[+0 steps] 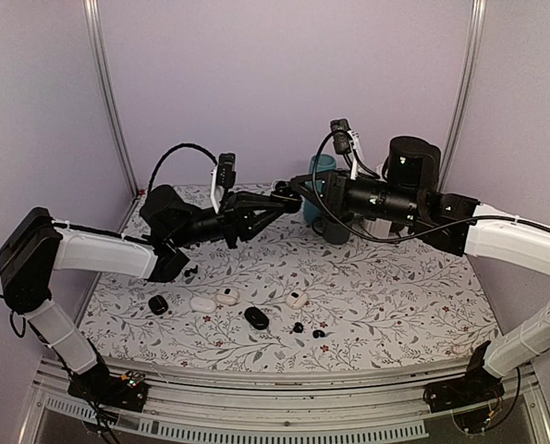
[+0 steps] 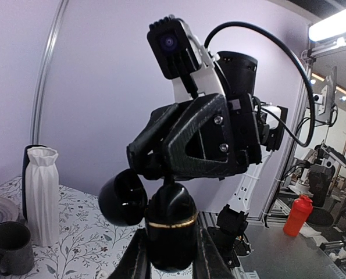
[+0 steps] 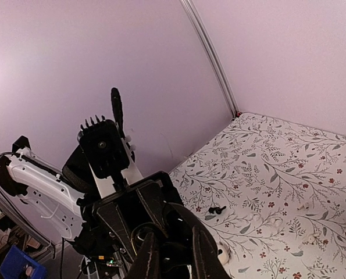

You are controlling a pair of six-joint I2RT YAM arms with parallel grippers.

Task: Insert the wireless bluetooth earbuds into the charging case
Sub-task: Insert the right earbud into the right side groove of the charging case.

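Tiny glossy black earbuds [image 1: 298, 327] lie at six o'clock; left tool [image 2: 171, 253] clamps the open black charging case [image 2: 171, 224] aloft, while right tool [image 3: 171, 258], nearly closed, likely needs fine alignment next.

Robotics lab, enclosed test cell. Signs:
- left arm [image 1: 99, 252] and right arm [image 1: 519, 242] mounted on aluminium rail [image 1: 284, 379] at near table edge
- plain lavender panel walls [image 1: 284, 83] joined by aluminium corner posts [image 1: 108, 102]
- floral-print cloth [image 1: 395, 305] over tabletop
- left wrist view, beyond cell: metal framing [image 2: 289, 145], cabled equipment [image 2: 324, 174], strip light [image 2: 335, 23] overhead, red bottle [image 2: 299, 215] on grey bench
- right wrist view: blue bin [image 3: 15, 267] low outside cell
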